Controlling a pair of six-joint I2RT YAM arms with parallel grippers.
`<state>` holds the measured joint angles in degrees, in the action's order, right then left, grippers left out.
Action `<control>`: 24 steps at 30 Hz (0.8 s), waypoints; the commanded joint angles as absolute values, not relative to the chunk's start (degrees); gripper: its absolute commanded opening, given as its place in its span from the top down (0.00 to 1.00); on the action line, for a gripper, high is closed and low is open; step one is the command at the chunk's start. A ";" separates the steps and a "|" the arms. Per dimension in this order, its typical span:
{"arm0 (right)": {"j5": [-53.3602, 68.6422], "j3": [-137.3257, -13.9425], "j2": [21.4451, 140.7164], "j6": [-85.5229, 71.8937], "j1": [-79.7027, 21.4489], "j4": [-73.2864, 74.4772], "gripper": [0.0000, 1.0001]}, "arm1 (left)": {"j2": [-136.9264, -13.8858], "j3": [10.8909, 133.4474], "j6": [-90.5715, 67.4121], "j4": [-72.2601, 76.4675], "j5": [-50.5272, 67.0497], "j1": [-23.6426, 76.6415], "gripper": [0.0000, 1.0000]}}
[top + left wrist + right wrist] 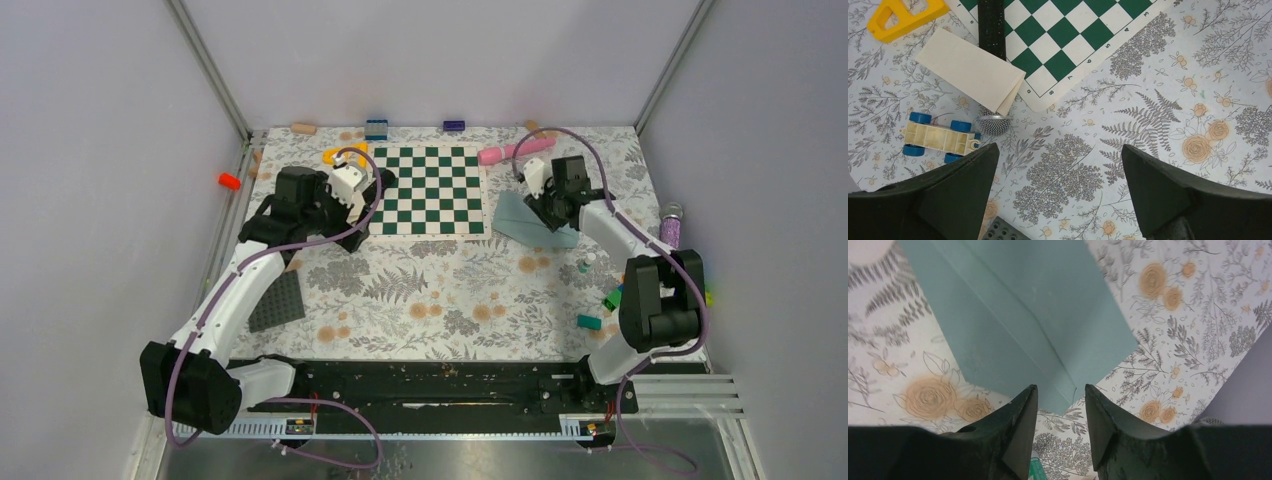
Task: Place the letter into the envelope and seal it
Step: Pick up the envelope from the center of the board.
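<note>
The letter (970, 70) is a folded cream sheet lying flat, one corner over the chessboard's edge; it shows in the left wrist view and partly in the top view. My left gripper (1060, 167) is wide open and empty above the floral cloth, short of the letter; in the top view it (375, 193) is at the board's left edge. The teal envelope (512, 220) lies right of the board. In the right wrist view the envelope (1018, 315) shows a crease, and its near corner lies between the fingertips of my right gripper (1060, 390), whose jaws stand a little apart. In the top view the right gripper (543, 212) is over the envelope.
The green-white chessboard (428, 190) is at the back centre. A toy car (940, 139), a mesh ball (994, 123) and a yellow piece (903, 15) lie near the letter. A grey studded baseplate (277, 302) is at the left. Small blocks (612, 298) and a purple microphone (671, 225) are at the right.
</note>
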<state>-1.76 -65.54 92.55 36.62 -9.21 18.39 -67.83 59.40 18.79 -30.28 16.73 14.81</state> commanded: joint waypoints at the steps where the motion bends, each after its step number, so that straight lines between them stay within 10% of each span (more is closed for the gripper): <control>1: -1.05 -59.14 89.00 47.96 -10.10 12.57 0.53 | -66.54 59.02 17.76 -27.33 19.30 14.59 0.01; 24: -11.80 -35.04 93.37 67.09 -16.47 -18.35 0.54 | -66.97 58.58 17.92 -26.98 20.07 14.50 0.01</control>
<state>-9.26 -36.88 90.26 62.59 -14.70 -9.61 -67.81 58.74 18.13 -29.85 18.76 14.81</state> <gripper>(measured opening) 0.482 0.985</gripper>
